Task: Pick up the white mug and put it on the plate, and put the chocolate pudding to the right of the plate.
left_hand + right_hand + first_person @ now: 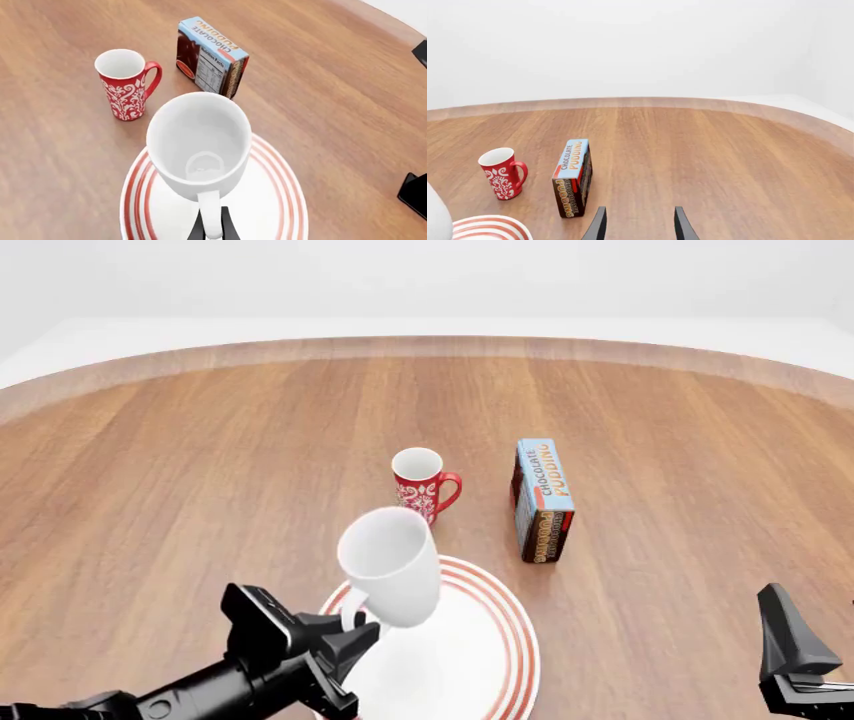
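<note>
While over plate (501,665): white mug (390,565) (tilted)

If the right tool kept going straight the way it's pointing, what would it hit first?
Probably nothing: ahead of the right tool lies only bare table. The pudding stands off to the side of that line, though depth is hard to judge.

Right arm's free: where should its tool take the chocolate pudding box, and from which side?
Grip the chocolate pudding across its two broad faces, near the top edge, coming down from above. It stands upright on a narrow edge, thin side to side and long front to back, so the open right tool should span it easily. The red mug stands apart on its left, leaving room for a finger there.
</note>
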